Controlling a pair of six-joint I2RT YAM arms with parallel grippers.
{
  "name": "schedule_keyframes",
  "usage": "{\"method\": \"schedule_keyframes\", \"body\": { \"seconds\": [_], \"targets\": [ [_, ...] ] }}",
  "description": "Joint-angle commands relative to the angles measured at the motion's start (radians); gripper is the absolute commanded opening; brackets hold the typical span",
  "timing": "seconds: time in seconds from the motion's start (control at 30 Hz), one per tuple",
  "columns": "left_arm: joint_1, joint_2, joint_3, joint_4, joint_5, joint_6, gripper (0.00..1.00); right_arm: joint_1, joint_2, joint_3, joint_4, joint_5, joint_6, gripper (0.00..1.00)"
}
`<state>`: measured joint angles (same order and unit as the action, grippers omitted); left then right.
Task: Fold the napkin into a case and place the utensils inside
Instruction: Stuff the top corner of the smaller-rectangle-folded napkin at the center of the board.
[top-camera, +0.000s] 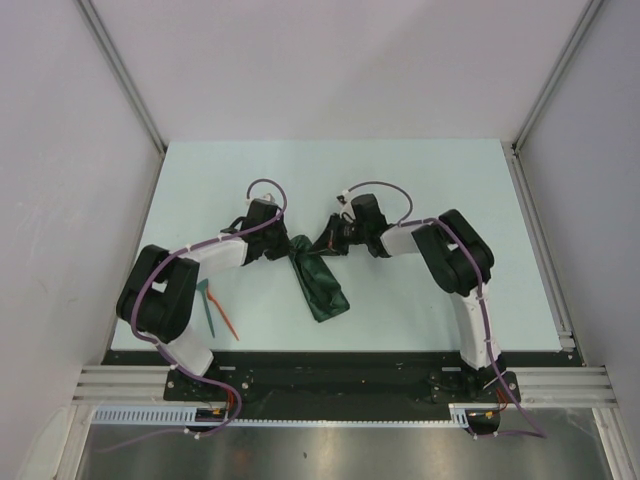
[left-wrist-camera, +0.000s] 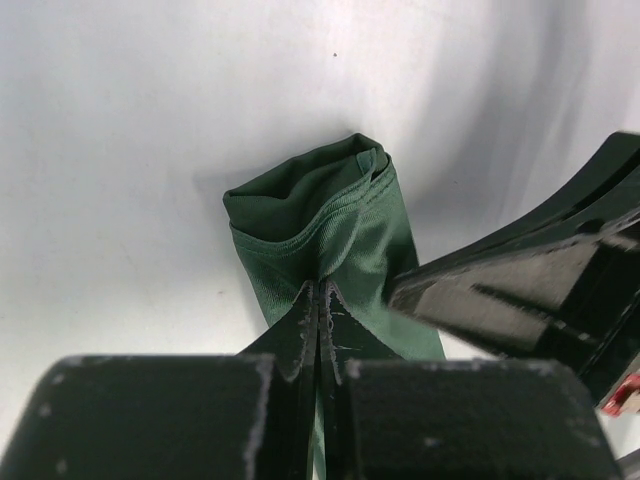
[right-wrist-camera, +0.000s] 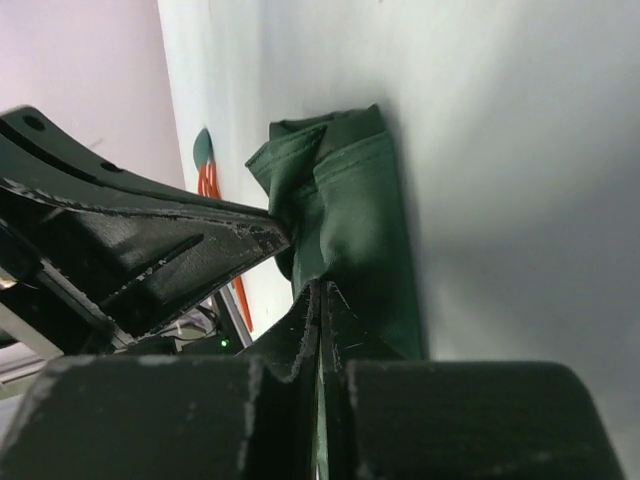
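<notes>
The dark green napkin (top-camera: 320, 283) lies folded into a long narrow strip, running from the table's middle toward the near edge. Its far end is lifted and pinched from both sides. My left gripper (top-camera: 289, 248) is shut on that end from the left, with the cloth (left-wrist-camera: 330, 225) bunched just past its tips (left-wrist-camera: 322, 292). My right gripper (top-camera: 323, 245) is shut on the same end from the right (right-wrist-camera: 322, 292), and the cloth (right-wrist-camera: 355, 200) hangs beyond it. The utensils lie apart at the near left: a teal one (top-camera: 207, 303) and an orange-red one (top-camera: 224, 318).
The pale table (top-camera: 420, 180) is bounded by white walls and metal rails at left and right (top-camera: 540, 240). The left arm's elbow (top-camera: 158, 295) stands next to the utensils. A black base bar (top-camera: 340, 375) runs along the near edge.
</notes>
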<state>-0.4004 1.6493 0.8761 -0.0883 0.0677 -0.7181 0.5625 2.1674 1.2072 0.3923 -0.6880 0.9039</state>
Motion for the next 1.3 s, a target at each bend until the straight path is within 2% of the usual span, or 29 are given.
{"method": "schedule_keyframes", "body": {
  "seconds": [0.0,0.37,0.57,0.67,1.0,1.27],
  "targets": [
    [0.006,-0.011,0.0,0.016,0.03,-0.012,0.0,0.043,0.029,0.018,0.039,0.018,-0.007,0.0],
    [0.006,0.001,-0.032,0.042,0.049,-0.041,0.0,0.093,0.15,0.127,0.062,0.036,0.021,0.0],
    [0.006,-0.019,-0.031,0.025,0.032,-0.037,0.0,0.089,0.105,0.146,-0.087,0.077,-0.08,0.0],
    [0.006,-0.042,-0.028,0.01,0.012,-0.023,0.0,0.089,0.065,0.112,-0.102,0.091,-0.114,0.0],
    [0.008,-0.046,-0.026,0.007,0.006,-0.018,0.0,0.045,-0.06,0.063,-0.122,0.093,-0.132,0.0],
    [0.008,-0.052,-0.023,0.004,0.012,-0.017,0.0,0.056,-0.017,0.074,-0.064,0.068,-0.092,0.0]
  ]
}}
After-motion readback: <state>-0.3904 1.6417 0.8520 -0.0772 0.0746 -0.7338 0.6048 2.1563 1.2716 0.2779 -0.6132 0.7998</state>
